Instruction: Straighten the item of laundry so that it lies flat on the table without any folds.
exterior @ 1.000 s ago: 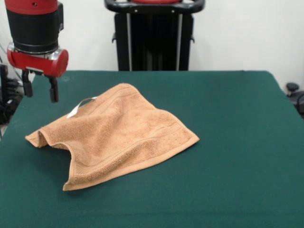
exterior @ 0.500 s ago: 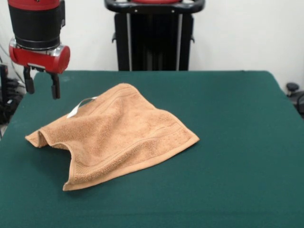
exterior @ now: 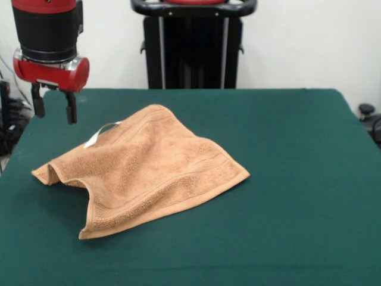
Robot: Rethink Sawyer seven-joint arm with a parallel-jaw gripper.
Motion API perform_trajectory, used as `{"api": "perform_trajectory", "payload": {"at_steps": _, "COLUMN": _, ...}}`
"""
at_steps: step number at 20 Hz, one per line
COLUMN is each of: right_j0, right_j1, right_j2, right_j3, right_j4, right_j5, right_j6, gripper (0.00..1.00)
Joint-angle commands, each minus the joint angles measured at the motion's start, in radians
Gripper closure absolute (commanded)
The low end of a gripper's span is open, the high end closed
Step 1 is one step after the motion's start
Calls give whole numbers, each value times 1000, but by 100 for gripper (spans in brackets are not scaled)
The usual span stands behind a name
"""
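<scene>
The orange-tan terry towel (exterior: 146, 170) lies on the dark green table (exterior: 286, 179), left of centre. It is rumpled: its left corner is curled under and its middle is humped up. Woven band stripes run near its right and front edges. A small white loop (exterior: 100, 134) sticks out at its far left edge. My gripper (exterior: 55, 111) hangs above the table's far left corner, apart from the towel and a little beyond the white loop. It is open and empty, with both black fingers pointing down.
The robot's black pedestal (exterior: 191, 44) stands behind the table's far edge at centre. Dark equipment (exterior: 369, 119) shows past the table's right edge. The towel takes up only the left middle of the table.
My gripper has barely moved. The towel has not moved.
</scene>
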State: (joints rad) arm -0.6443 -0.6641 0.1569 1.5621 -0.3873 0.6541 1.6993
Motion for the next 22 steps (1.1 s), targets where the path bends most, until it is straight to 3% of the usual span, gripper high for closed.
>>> {"api": "perform_trajectory", "payload": {"at_steps": 1, "right_j0": 30, "right_j1": 57, "right_j2": 101, "right_j3": 108, "right_j4": -24, "right_j5": -11, "right_j6": -52, "gripper": 0}}
{"api": "perform_trajectory", "payload": {"at_steps": 16, "right_j0": 24, "right_j1": 47, "right_j2": 111, "right_j3": 136, "right_j4": -30, "right_j5": -50, "right_j6": -53, "gripper": 0}}
{"api": "perform_trajectory", "payload": {"at_steps": 17, "right_j0": 24, "right_j1": 48, "right_j2": 111, "right_j3": 133, "right_j4": -33, "right_j5": -49, "right_j6": -56, "gripper": 100}}
{"api": "perform_trajectory", "payload": {"at_steps": 22, "right_j0": 20, "right_j1": 50, "right_j2": 120, "right_j3": 126, "right_j4": -44, "right_j5": -57, "right_j6": -79, "gripper": 100}}
